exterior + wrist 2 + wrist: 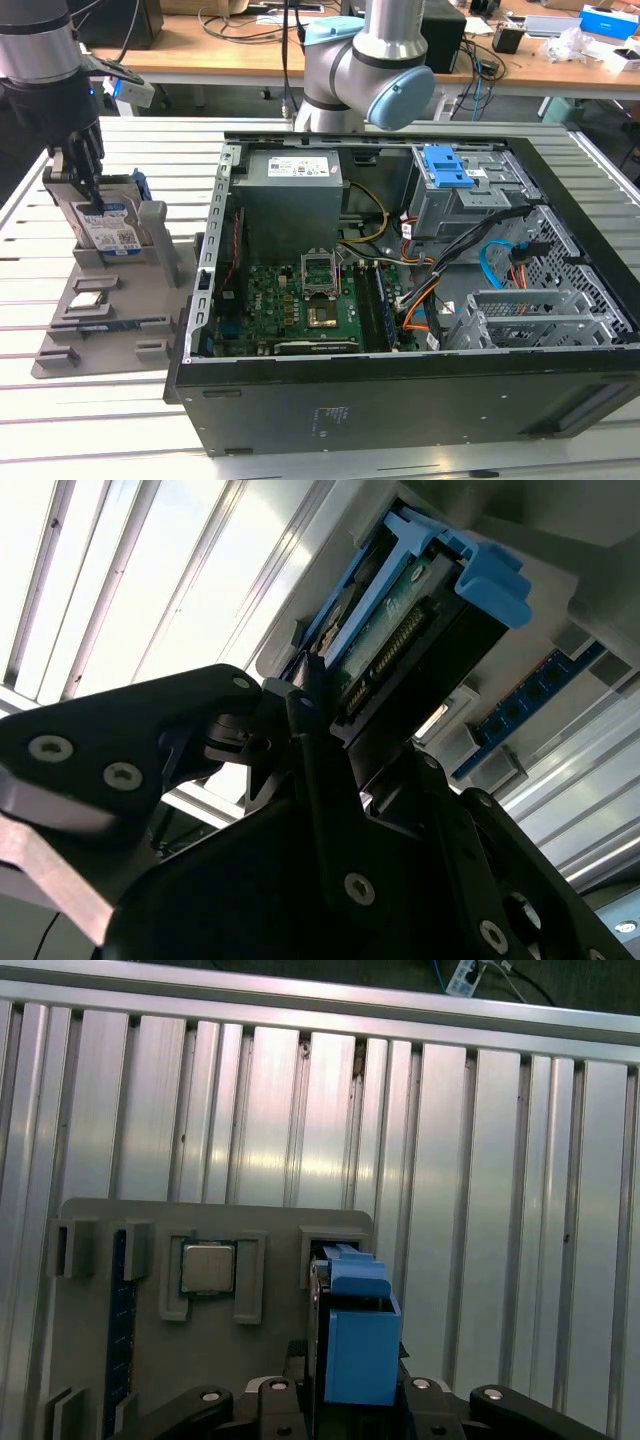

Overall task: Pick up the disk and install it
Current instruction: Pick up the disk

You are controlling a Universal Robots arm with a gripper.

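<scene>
At exterior view's left, gripper [88, 192] pointing down, apparently clamping upright disk [110, 232].

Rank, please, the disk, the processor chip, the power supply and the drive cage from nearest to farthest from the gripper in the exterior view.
1. The disk: right at the gripper, upright in the grey stand.
2. The processor chip: flat on the same stand.
3. The power supply: inside the case, near the exterior view's middle.
4. The drive cage: farther right still.
</scene>
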